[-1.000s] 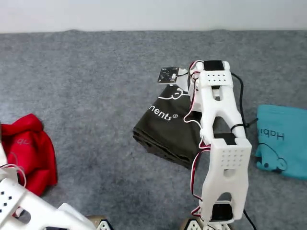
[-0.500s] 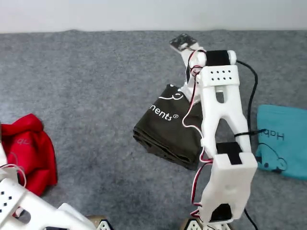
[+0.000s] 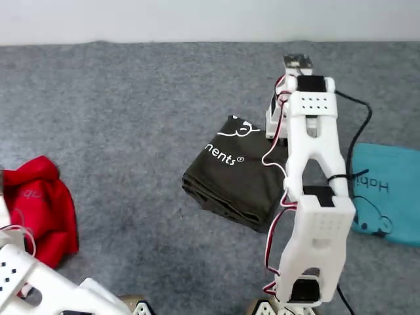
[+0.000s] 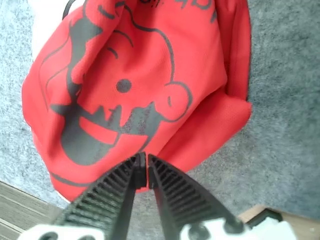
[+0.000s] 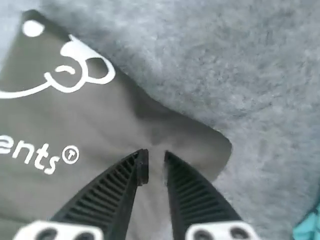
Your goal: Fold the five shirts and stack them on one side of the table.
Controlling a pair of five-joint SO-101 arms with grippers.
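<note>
A folded dark shirt [image 3: 230,177] with white print lies mid-table. My right arm [image 3: 314,151] stretches over its right side. In the right wrist view my right gripper [image 5: 154,165] hovers just above the dark shirt [image 5: 75,150] near its far corner, fingers a narrow gap apart and holding nothing. A crumpled red shirt [image 3: 36,207] sits at the left edge. Over the red shirt [image 4: 135,85], with its black cartoon print, my left gripper [image 4: 146,167] is shut and holds nothing. A folded teal shirt [image 3: 387,190] lies at the right edge.
Grey felt covers the table [image 3: 118,105], with a pale wall along the far edge. My left arm's base [image 3: 26,282] sits at the front left corner. A wooden edge [image 4: 15,200] shows beyond the felt beside the red shirt.
My right arm's wrist has swung to the right and farther back along the dark shirt's far edge. The shirts and the left arm have not moved.
</note>
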